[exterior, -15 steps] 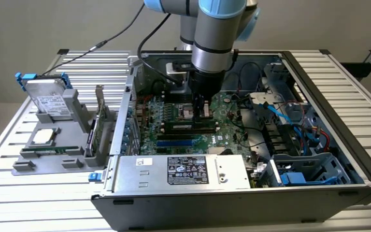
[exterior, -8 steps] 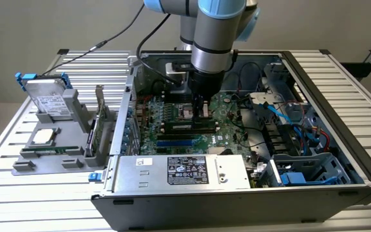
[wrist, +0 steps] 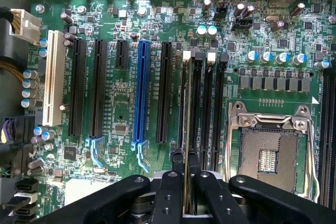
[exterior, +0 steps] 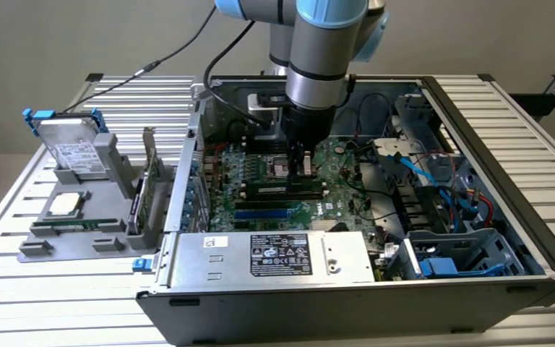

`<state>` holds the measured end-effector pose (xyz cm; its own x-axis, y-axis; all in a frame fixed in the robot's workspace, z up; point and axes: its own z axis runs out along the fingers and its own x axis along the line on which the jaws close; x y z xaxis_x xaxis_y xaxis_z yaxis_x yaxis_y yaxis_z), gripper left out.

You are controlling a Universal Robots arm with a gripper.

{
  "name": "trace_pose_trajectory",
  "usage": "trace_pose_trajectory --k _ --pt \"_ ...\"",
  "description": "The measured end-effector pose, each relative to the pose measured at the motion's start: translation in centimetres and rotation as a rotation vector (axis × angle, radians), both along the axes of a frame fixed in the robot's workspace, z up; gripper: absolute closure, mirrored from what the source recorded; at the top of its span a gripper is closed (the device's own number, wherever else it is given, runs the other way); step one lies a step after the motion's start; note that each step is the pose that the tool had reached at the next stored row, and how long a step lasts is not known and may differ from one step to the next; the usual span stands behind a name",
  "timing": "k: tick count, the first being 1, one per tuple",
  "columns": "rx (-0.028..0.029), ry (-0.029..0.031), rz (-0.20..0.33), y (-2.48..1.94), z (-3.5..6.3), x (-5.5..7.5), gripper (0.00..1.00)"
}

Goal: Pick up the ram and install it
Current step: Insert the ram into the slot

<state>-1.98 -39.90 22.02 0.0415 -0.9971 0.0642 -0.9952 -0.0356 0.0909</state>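
In the wrist view the ram (wrist: pixel 186 124) shows edge-on as a thin pale-green strip. It runs along the outermost black memory slot (wrist: pixel 182 98), beside the other slots (wrist: pixel 197 108) with white end clips. My gripper (wrist: pixel 185 158) is shut on the ram near its middle, one black finger (wrist: pixel 177 163) on each side. Whether the stick is seated in the slot or just above it I cannot tell. In the exterior view the gripper (exterior: pixel 303 170) reaches straight down into the open computer case onto the memory slots (exterior: pixel 280 190) of the green motherboard (exterior: pixel 248 170).
An empty CPU socket (wrist: pixel 268 153) lies beside the memory slots, with a blue slot (wrist: pixel 140 93) and black expansion slots on the other side. The power supply (exterior: pixel 277 254) sits at the case front. A grey holder (exterior: pixel 70 231) at the exterior view's left carries a hard drive (exterior: pixel 75 148) and an expansion card (exterior: pixel 147 181).
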Motion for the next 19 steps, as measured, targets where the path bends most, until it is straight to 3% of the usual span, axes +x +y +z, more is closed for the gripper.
trace_pose_trajectory --k 12,19 --pt "0.0001 0.0 -0.003 0.0 0.11 0.0 0.86" --pt "-0.0027 0.0 -0.004 0.0 0.05 0.0 0.86"
